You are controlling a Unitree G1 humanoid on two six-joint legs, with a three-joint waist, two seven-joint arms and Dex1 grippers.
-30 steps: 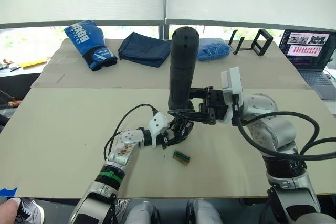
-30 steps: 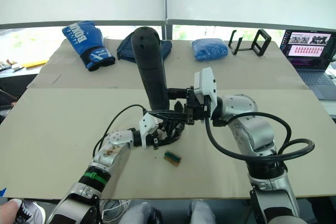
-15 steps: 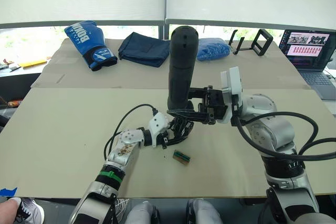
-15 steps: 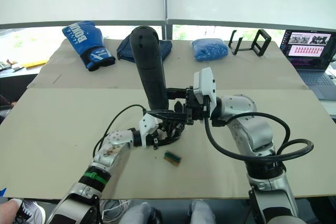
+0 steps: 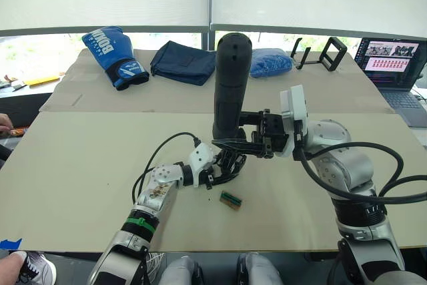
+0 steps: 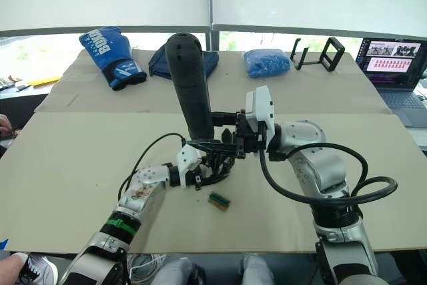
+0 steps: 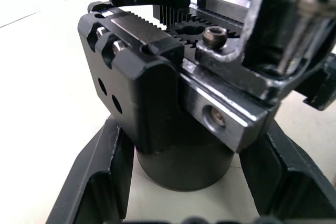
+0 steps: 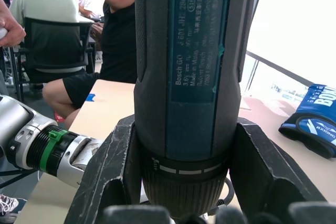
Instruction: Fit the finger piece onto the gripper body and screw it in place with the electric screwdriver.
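Observation:
The electric screwdriver (image 5: 230, 85) stands nearly upright at mid-table, a thick black cylinder with its tip pointing down. My right gripper (image 5: 227, 140) is shut on its lower part, with both fingers clamped around the barrel (image 8: 191, 77). Directly below, my left gripper (image 5: 223, 168) is shut on the gripper body (image 7: 157, 93), its fingers (image 7: 94, 182) hugging the round black base on the table. A toothed metal mechanism tops the body. A black finger piece (image 7: 278, 30) sits on that mechanism, and the blurred bit comes down onto it.
A small green-and-brown part (image 5: 231, 199) lies on the table just in front of the grippers. At the back are a blue boxing glove (image 5: 115, 56), navy cloth (image 5: 183, 61), blue bag (image 5: 270, 63), black stand (image 5: 320, 53) and a laptop (image 5: 393, 65). A person's hand (image 5: 3, 123) shows at the left edge.
The top of the screwdriver has stayed in the same place. A person's hand has come into view at the table's left edge. Both grips hold as before.

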